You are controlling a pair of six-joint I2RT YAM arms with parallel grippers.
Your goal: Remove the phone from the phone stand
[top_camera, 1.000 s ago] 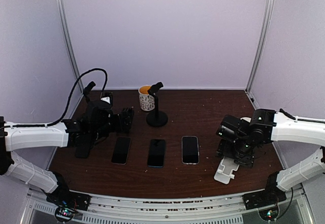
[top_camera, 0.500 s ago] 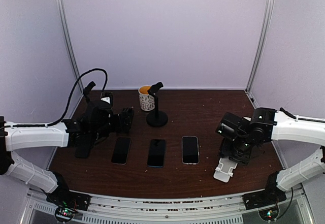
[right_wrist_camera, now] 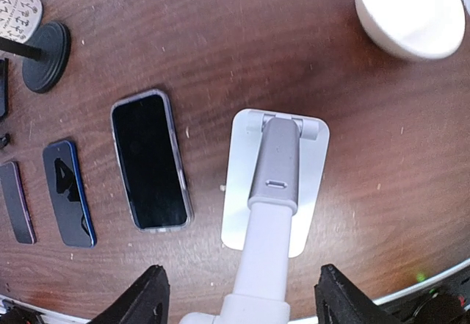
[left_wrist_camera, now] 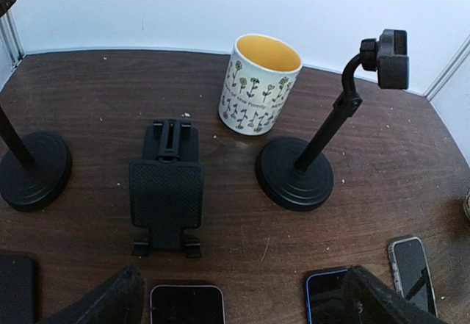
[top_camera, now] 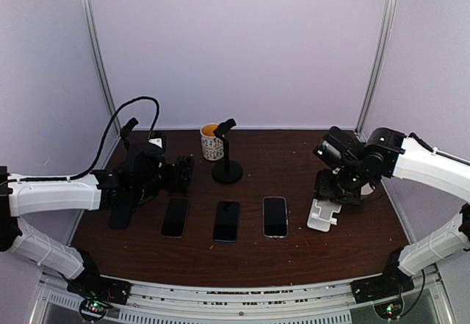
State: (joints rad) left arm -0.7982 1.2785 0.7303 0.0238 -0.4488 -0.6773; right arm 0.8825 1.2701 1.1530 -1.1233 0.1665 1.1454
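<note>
Currently: right gripper [right_wrist_camera: 248, 298] fingers spread wide, holding the stand [right_wrist_camera: 275, 162] between them, moving it back | stand bare, near right edge | phone [right_wrist_camera: 150, 160] flat just left of it, two other phones [top_camera: 226, 221] [top_camera: 175, 217] in row beyond | left gripper [left_wrist_camera: 242, 302] fingers spread, hovering over row's left end.

A dark brown wood-grain table [top_camera: 294, 155] lies under both claws, speckled with pale crumbs and giving off a dull sheen. Beyond the left claw [top_camera: 185, 171] and the right claw [top_camera: 328, 192], a plain pale lilac back wall [top_camera: 235, 45] closes the booth. A slim metal upright [top_camera: 95, 59] rises behind the left claw, and a second upright [top_camera: 380, 52] behind the right claw. Matching side panels [top_camera: 37, 81] stand outboard of each claw. On the near side of the claws, a perforated metal rail [top_camera: 242, 298] edges the table. The light is soft and even.
</note>
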